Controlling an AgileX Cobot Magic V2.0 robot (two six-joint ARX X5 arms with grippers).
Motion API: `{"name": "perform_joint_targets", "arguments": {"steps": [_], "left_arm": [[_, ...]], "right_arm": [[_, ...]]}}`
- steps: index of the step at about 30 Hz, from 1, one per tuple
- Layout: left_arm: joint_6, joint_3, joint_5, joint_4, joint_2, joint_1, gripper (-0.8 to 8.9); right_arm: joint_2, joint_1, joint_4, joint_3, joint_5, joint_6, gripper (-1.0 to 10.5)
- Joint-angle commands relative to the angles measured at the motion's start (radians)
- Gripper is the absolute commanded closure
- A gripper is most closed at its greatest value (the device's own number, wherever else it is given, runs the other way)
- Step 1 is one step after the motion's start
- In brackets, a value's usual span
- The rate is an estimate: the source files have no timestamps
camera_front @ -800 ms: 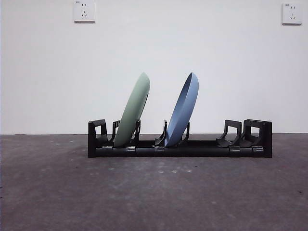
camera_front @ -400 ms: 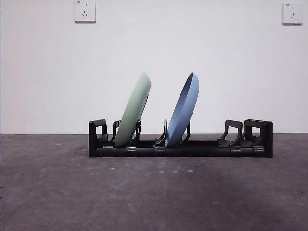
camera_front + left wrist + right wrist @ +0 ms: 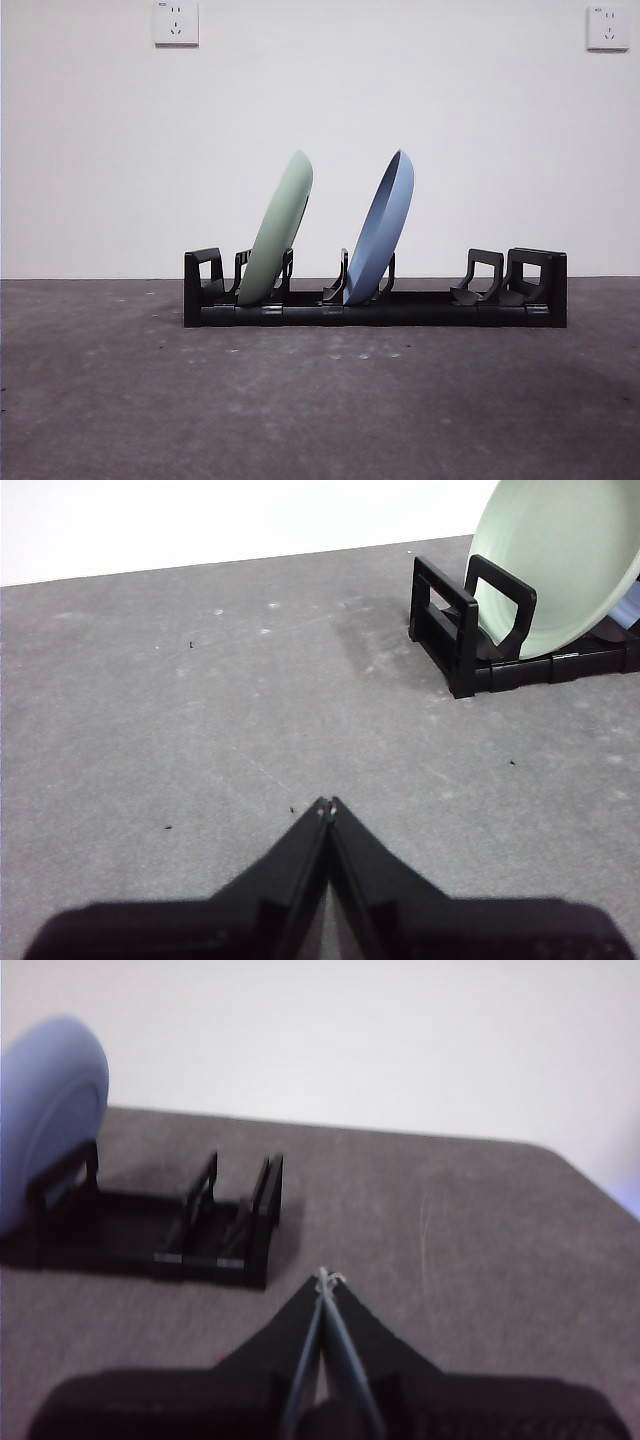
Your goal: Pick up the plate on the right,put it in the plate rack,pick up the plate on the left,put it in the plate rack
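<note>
Nothing of note has moved since the earlier front frames: the rack (image 3: 375, 300) sits in the same spot at mid-frame, and both plates keep the same lean toward the upper right.

I find the green plate (image 3: 276, 231) seated between the prongs left of centre, and the blue plate (image 3: 381, 229) seated between the next pair, at about the middle of the rack. The two prong pairs at the right end stand empty. Neither arm shows in the front view.

I judge both placements done, so the step in hand is to stand off. To do it well I would keep both arms clear of the rack and avoid any sweep across the plates' upper edges, since each plate leans on its prongs and could tip if nudged.

Left gripper (image 3: 327, 805): jaws pressed together at the tips, holding nothing, over bare table at lower centre of its frame, well apart from the rack end at upper right.

Right gripper (image 3: 326, 1278): jaws likewise together and empty, near the rack's empty end; that view is blurred, so I cannot judge finer detail.
</note>
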Motion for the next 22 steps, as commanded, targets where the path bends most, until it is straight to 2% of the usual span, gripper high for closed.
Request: {"name": "perform_joint_targets", "arguments": {"steps": [1, 6, 22], "left_arm": [[-0.006, -0.011, 0.001, 0.007, 0.000, 0.003, 8.17], [-0.006, -0.011, 0.001, 0.007, 0.000, 0.003, 8.17], [-0.006, -0.011, 0.001, 0.007, 0.004, 0.003, 8.17]], "right_arm": [[-0.024, -0.001, 0.012, -0.050, 0.001, -0.002, 9.5], [-0.025, -0.001, -0.055, -0.077, 0.003, 0.000, 9.5], [-0.025, 0.000, -0.053, -0.077, 0.008, -0.010, 9.5]]}}
